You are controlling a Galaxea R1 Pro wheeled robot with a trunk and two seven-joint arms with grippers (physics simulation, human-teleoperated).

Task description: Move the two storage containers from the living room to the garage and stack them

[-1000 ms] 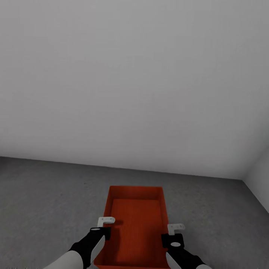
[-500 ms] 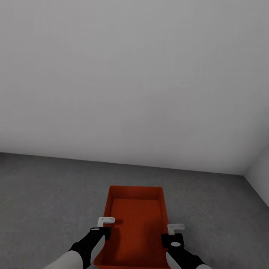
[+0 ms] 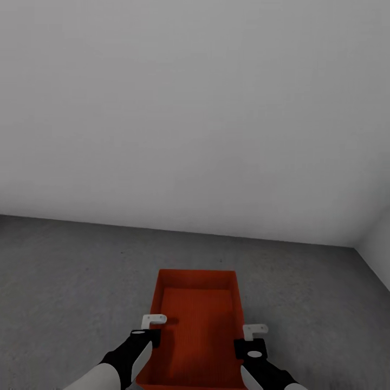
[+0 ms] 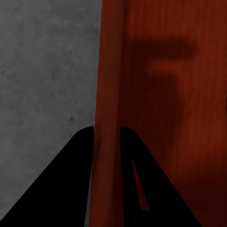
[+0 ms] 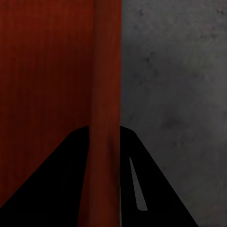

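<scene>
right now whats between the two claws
The bin's open, empty inside: the left claw pinches one long wall, the right claw the other, seen in the head view.

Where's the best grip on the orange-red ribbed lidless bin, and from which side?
On the thin long side walls of the orange-red ribbed lidless bin, from above, one gripper per wall. The walls are thin and upright with open rims, so fingers straddle them. That is how the left gripper and right gripper hold it above the grey concrete floor.
</scene>
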